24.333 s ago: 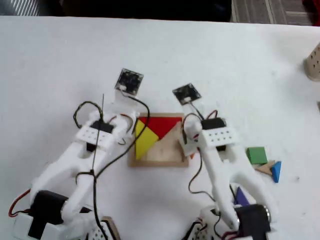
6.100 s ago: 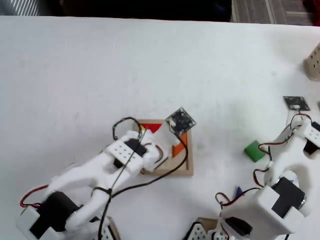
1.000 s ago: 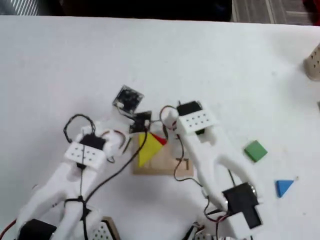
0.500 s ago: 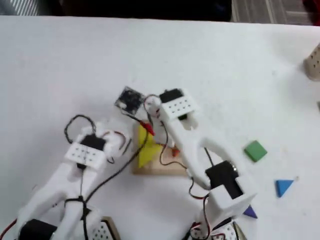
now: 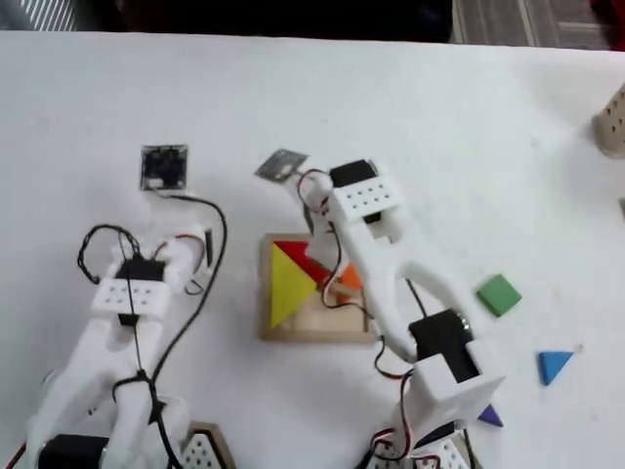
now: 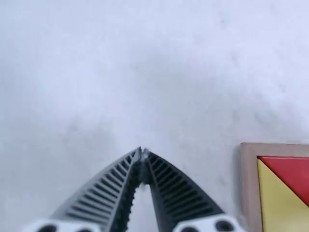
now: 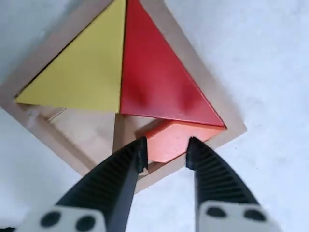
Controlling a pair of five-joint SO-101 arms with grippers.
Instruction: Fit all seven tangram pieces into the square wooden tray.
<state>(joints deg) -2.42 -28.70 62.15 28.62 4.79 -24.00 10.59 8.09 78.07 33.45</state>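
Tray (image 7: 215, 96) lies beneath the right gripper (image 7: 165, 151), holding the yellow triangle (image 7: 82, 77) and red triangle (image 7: 154, 82) just ahead of its spread jaws. The smaller orange piece (image 7: 166, 140) sits between their tips. Left gripper (image 6: 142, 157), pressed together, hovers beside the tray.

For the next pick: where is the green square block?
High view: the green square block lies on the table, right of the square wooden tray.

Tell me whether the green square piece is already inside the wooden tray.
No, the green square piece lies on the white table, well apart from the wooden tray.
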